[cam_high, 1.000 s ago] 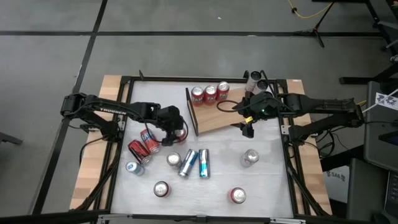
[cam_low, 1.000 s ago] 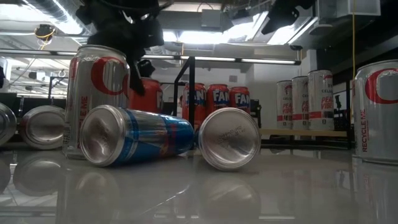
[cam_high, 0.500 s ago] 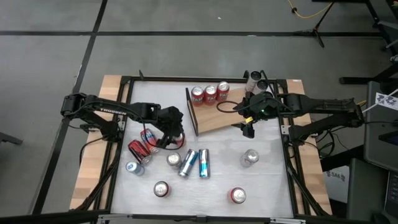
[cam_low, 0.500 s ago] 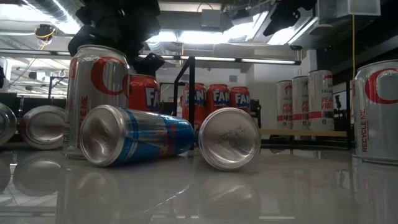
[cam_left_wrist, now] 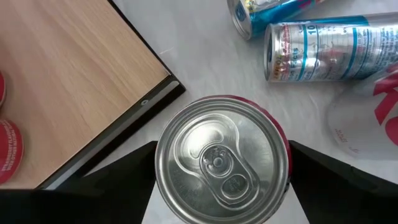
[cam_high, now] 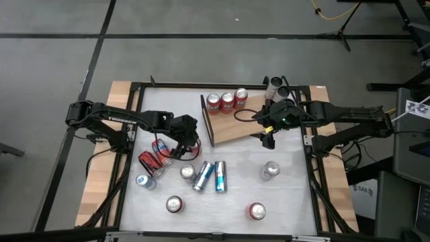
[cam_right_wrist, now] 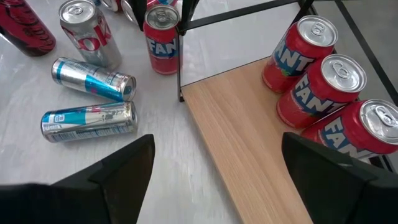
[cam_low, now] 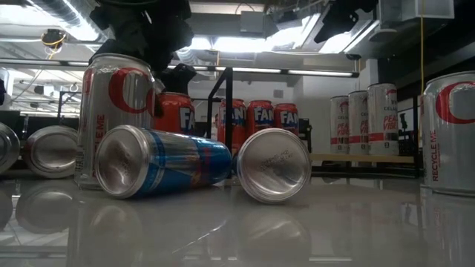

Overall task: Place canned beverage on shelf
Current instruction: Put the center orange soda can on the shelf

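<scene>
A red Fanta can [cam_left_wrist: 221, 158] stands upright on the white table, just off the near corner of the shelf [cam_high: 235, 128], a light wood board with a dark rail [cam_high: 207, 121] along its left short edge. My left gripper [cam_high: 190, 140] is right above this can, open, one finger [cam_left_wrist: 124, 177] on each side. Three more Fanta cans [cam_right_wrist: 323, 81] stand at the board's far side. My right gripper [cam_high: 269, 138] hovers open above the board's right end, with nothing between its fingers. My left gripper comes at the red can from above, slanting down, with a finger close beside each side of the can below its rim [cam_left_wrist: 163, 186]. The can's top hides those places, so I cannot tell whether the fingers touch it. The can stands on its base on the table.
Loose cans crowd the table's near half. Two blue-silver ones lie side by side [cam_high: 211, 176], red ones lie at the left [cam_high: 153, 159], and silver and red ones stand upright [cam_high: 270, 171], [cam_high: 256, 211], [cam_high: 175, 204]. Tall cans [cam_high: 275, 84] stand at the far right. A black frame rims the table.
My left gripper has stayed over the red can and rolled about its own line. In the low view, a finger that covered the can's face has moved aside, and the label now shows. The can stands where it was.
</scene>
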Tool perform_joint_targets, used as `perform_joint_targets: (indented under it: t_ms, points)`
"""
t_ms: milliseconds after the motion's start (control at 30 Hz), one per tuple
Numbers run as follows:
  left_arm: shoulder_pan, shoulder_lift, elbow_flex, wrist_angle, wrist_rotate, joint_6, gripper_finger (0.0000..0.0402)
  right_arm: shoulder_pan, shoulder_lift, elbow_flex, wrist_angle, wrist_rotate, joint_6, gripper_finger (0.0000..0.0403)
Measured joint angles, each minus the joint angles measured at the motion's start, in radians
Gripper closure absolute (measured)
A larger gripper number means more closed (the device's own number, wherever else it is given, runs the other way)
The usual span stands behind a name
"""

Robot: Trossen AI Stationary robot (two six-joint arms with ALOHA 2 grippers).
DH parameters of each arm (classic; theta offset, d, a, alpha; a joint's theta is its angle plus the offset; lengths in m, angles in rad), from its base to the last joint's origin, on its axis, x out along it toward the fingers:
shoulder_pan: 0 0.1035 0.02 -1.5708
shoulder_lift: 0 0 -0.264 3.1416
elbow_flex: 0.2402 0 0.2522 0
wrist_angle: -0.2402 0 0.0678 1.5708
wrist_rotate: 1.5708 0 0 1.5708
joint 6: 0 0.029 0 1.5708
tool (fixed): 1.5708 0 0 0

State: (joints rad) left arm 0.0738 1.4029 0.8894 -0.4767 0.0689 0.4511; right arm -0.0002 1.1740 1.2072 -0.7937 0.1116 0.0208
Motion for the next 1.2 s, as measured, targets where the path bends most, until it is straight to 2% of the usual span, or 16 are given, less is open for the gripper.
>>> perform_joint_targets:
  t_ms: [267,533,1033,1200]
  points:
    - [0.0,0.0,0.0,0.0,0.0,-0.015,0.0069,0.0,0.0,0.0,0.0,0.0,0.0,0.0061]
    - [0.0,0.0,0.0,-0.001,-0.004,-0.121,0.0006,0.0,0.0,0.0,0.0,0.0,0.0,0.0061]
    - [0.0,0.0,0.0,0.023,-0.011,-0.696,0.0014,0.0,0.0,0.0,-0.001,0.0,0.0,0.0061]
    - [-0.001,0.0,0.0,0.023,-0.048,-0.763,0.0014,0.0,0.0,0.0,0.0,0.0,0.0,0.0061]
